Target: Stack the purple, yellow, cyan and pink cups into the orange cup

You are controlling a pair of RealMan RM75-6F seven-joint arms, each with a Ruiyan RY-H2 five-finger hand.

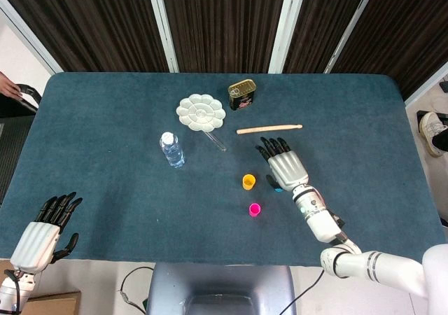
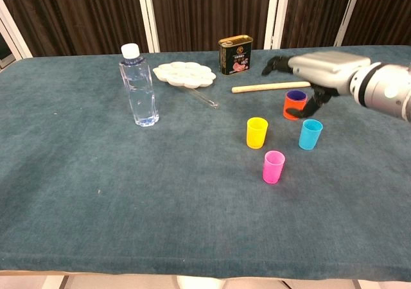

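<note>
The orange cup (image 2: 295, 107) stands right of centre with the purple cup (image 2: 296, 96) nested inside it, only the purple rim showing. The yellow cup (image 2: 257, 132), cyan cup (image 2: 311, 134) and pink cup (image 2: 273, 166) stand upright and apart in front of it. My right hand (image 2: 320, 70) hovers just above and behind the orange cup with fingers spread, holding nothing. In the head view the right hand (image 1: 283, 166) hides the orange cup, beside the yellow cup (image 1: 248, 181). My left hand (image 1: 43, 232) rests open off the table's near left corner.
A water bottle (image 2: 139, 87) stands at left centre. A white paint palette (image 2: 183, 74), a thin glass rod (image 2: 202, 97), a gold tin (image 2: 235, 54) and a wooden stick (image 2: 270, 87) lie toward the back of the blue table (image 2: 128, 192).
</note>
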